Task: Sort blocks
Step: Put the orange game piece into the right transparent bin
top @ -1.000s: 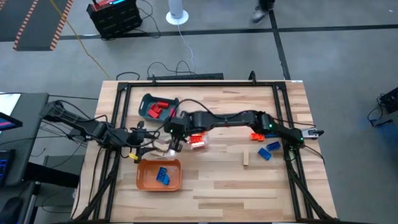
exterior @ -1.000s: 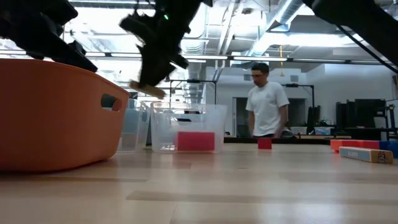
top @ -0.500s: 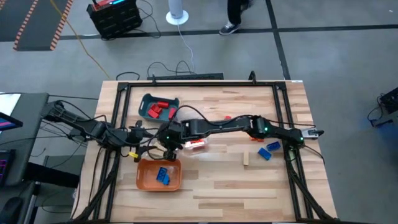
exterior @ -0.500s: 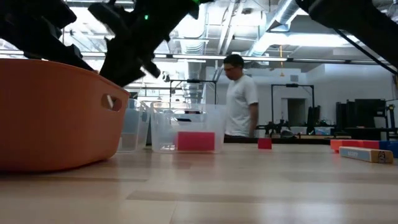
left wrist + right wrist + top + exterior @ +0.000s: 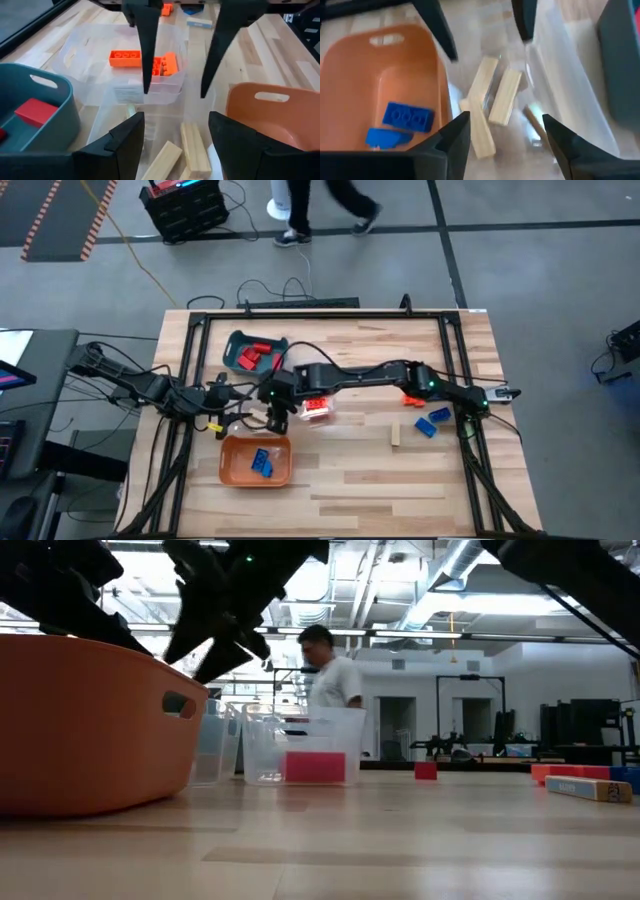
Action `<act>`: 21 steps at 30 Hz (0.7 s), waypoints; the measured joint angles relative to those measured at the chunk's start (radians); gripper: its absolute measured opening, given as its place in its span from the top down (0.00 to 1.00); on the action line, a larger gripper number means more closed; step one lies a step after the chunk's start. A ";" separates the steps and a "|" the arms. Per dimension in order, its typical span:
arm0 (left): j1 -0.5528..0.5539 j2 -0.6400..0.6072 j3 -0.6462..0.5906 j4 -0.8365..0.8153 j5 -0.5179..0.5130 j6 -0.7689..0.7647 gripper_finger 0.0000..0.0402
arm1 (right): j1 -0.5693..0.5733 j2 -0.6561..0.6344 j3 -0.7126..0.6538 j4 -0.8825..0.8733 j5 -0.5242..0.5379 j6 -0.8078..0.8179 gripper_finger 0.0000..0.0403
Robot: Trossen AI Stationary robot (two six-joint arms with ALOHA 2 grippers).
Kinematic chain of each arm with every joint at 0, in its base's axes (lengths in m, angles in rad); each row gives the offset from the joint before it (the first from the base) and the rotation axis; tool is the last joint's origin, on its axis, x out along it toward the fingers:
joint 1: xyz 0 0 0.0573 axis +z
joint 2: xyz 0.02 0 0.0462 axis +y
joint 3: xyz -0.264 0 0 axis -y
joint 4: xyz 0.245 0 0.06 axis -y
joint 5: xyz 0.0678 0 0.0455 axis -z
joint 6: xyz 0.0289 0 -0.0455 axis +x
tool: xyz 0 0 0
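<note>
1. Clearly, the right gripper [image 5: 274, 420] hangs spread and empty over the clear tray [image 5: 570, 80]; move it level.
2. Directly below it lie the tan blocks [image 5: 495, 97].
3. Beside it, the left gripper [image 5: 172, 132] waits, fingers apart.

1. Two blue blocks [image 5: 408, 116] lie flat side by side inside the orange tray [image 5: 350, 70], studs up on the nearer one.
2. Pale wooden blocks [image 5: 505, 96] lie loose and crossed over one another in a clear tray [image 5: 570, 75] beside the orange one.
3. Orange blocks [image 5: 131, 57] sit in a second clear tray [image 5: 80, 42], one long studded piece lying flat.
4. Red blocks [image 5: 252, 358] are heaped in the teal tray [image 5: 236, 340].
5. On the bare table [image 5: 380, 470], two blue blocks [image 5: 432, 421] lie near an orange block [image 5: 411, 399], and one wooden block [image 5: 396, 436] lies apart from them.
</note>
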 joint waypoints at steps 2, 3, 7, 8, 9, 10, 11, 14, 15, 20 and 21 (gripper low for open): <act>0.000 0.000 0.000 0.009 0.000 0.004 0.46 | -0.005 -0.028 -0.003 -0.091 0.012 0.000 0.48; 0.000 0.000 0.000 0.017 0.000 0.009 0.46 | -0.009 -0.050 -0.003 -0.121 0.035 -0.001 0.48; -0.009 0.000 0.000 0.035 0.001 0.029 0.46 | -0.033 -0.141 -0.001 -0.360 0.156 0.024 0.49; -0.010 0.000 0.000 0.036 0.001 0.035 0.46 | -0.041 -0.149 -0.001 -0.421 0.168 0.038 0.50; -0.010 0.000 0.000 0.038 0.001 0.044 0.46 | -0.046 -0.153 -0.003 -0.479 0.178 0.050 0.50; -0.010 0.000 0.000 0.041 0.001 0.051 0.46 | -0.050 -0.153 -0.007 -0.525 0.197 0.057 0.50; -0.010 0.000 0.000 0.040 0.001 0.057 0.46 | -0.053 -0.153 -0.010 -0.563 0.224 0.059 0.50; -0.010 0.003 0.000 0.041 0.001 0.059 0.46 | -0.068 -0.180 -0.004 -0.709 0.291 0.060 0.51; -0.010 0.003 0.000 0.043 0.001 0.063 0.46 | -0.081 -0.185 -0.003 -0.769 0.293 0.065 0.51; -0.010 0.002 0.000 0.099 0.000 0.138 0.46 | -0.182 -0.182 -0.126 -0.768 0.263 0.128 0.51; -0.010 -0.001 0.000 0.119 -0.002 0.152 0.46 | -0.209 -0.185 -0.152 -0.785 0.263 0.188 0.51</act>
